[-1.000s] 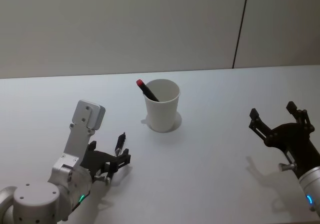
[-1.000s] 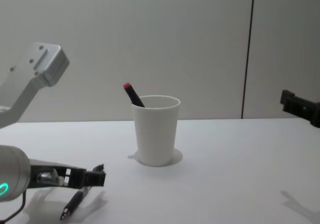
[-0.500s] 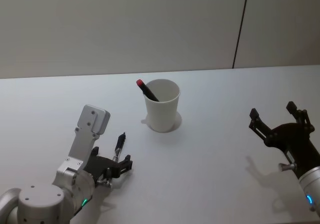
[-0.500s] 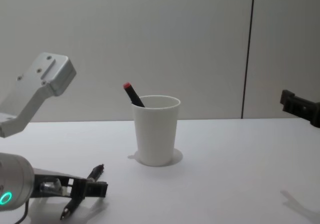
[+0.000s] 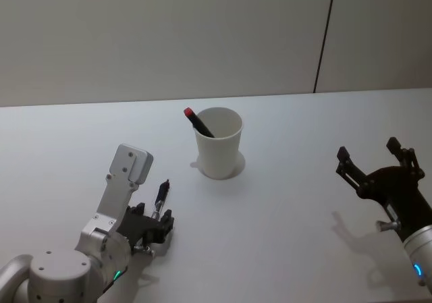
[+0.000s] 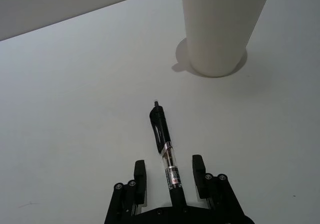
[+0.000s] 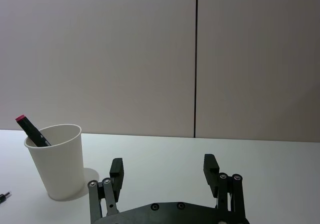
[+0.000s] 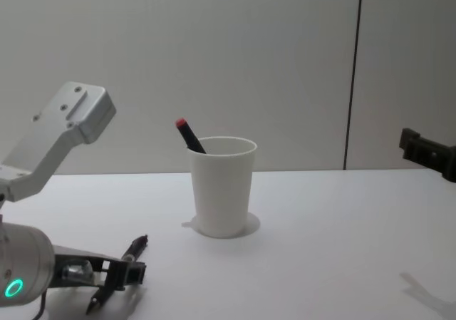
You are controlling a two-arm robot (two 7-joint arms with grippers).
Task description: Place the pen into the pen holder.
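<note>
Pretty bare white table [image 5: 304,127] with the pen holder [image 5: 219,148] on it, red-capped marker [image 5: 196,119] inside. My right gripper [image 7: 163,166] hangs spread wide, off right. My left gripper [image 6: 170,176], also spread, straddles the black pen [image 6: 161,131] lying flat near the pen holder. Can't read its label.

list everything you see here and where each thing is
cup: 1, white, standing mid-table
red-tipped pen: 1, black with a red end, leaning inside the cup, its end above the rim
black pen: 1, black, lying flat on the table near the robot's left of the cup
table: 1, white
wall: grey, behind the table, one dark vertical seam
left hand: 1, black, open, low at the table, fingers either side of the black pen
right hand: 1, black, open, above the table's right side
</note>
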